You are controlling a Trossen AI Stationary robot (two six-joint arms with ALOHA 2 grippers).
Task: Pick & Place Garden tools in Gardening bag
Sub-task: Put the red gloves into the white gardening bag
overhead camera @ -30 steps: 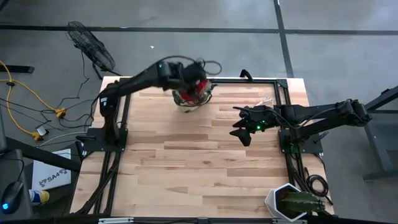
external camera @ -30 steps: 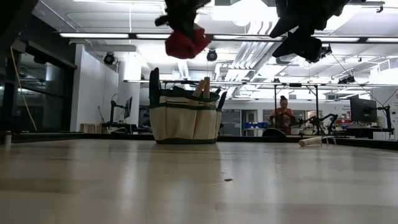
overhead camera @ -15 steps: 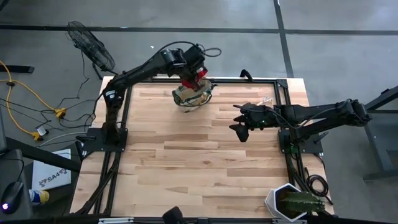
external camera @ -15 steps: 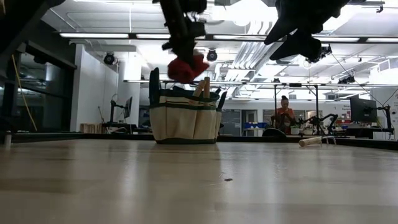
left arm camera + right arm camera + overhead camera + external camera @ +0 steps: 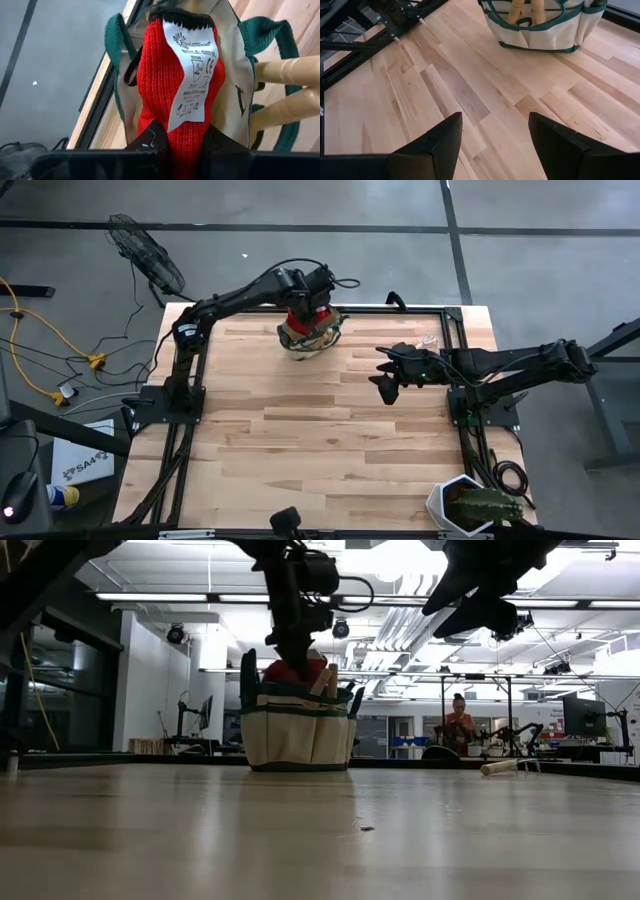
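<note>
- The gardening bag [image 5: 309, 335], tan canvas with dark green trim and side pockets, stands upright at the table's far edge.
- Two pale wooden tool handles [image 5: 285, 87] jut from its mouth.
- A red knit glove [image 5: 181, 82] with a white label hangs in the opening, apparently partly inside.

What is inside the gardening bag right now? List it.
Inside the gardening bag: a red knitted glove, held by the left gripper and partly lowered in, plus two wooden handles sticking out. The glove and bag walls cover whatever lies deeper.
</note>
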